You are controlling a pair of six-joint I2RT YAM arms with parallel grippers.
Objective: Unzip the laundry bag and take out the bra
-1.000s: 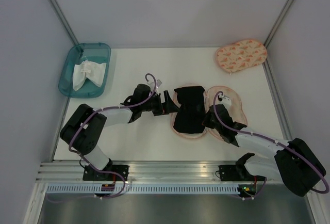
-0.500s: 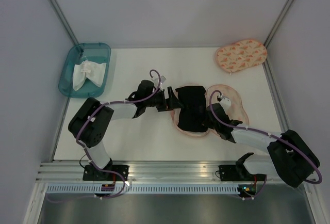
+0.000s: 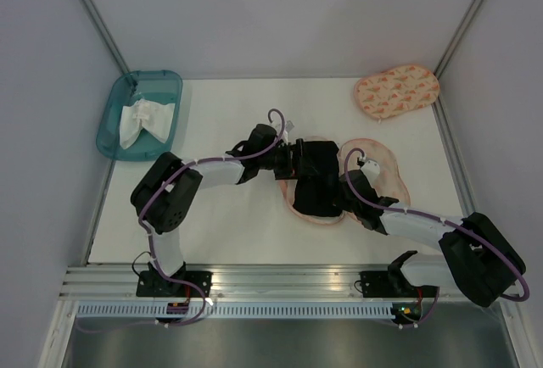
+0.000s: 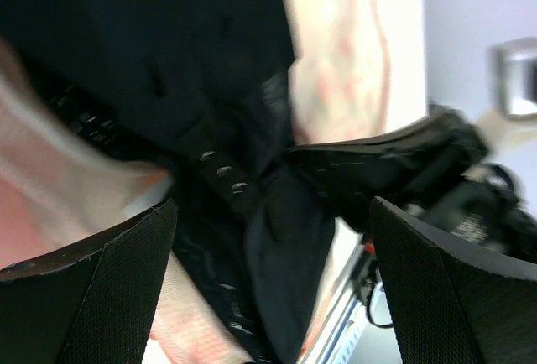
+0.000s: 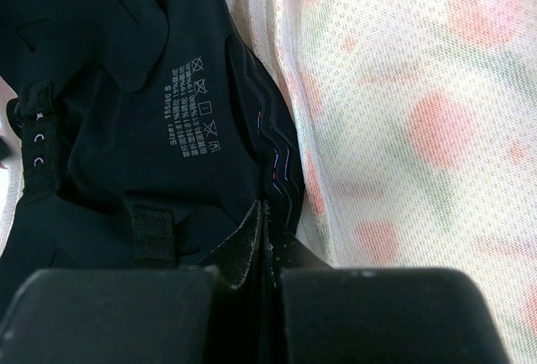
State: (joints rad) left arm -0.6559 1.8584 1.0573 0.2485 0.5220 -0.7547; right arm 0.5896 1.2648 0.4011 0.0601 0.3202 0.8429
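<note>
The laundry bag (image 3: 380,167) lies open in the middle of the table, pale peach with orange-red print. The black bra (image 3: 318,177) lies on its left half. My left gripper (image 3: 296,159) is open at the bra's left edge; in the left wrist view (image 4: 273,206) the bra (image 4: 168,54) fills the space between and beyond its fingers. My right gripper (image 3: 347,197) is at the bra's right edge. In the right wrist view (image 5: 267,215) its jaws are pressed together on the bra's (image 5: 151,87) hem, with the bag's mesh (image 5: 403,112) to the right.
A second peach printed pouch (image 3: 396,91) lies at the back right corner. A teal tray (image 3: 116,114) with a white cloth (image 3: 142,120) stands at the back left. Grey walls close in the table on both sides.
My left gripper has moved right, from beside the bag to over the bra's left edge. My right gripper has shifted slightly towards the bra and the bra has moved a little.
</note>
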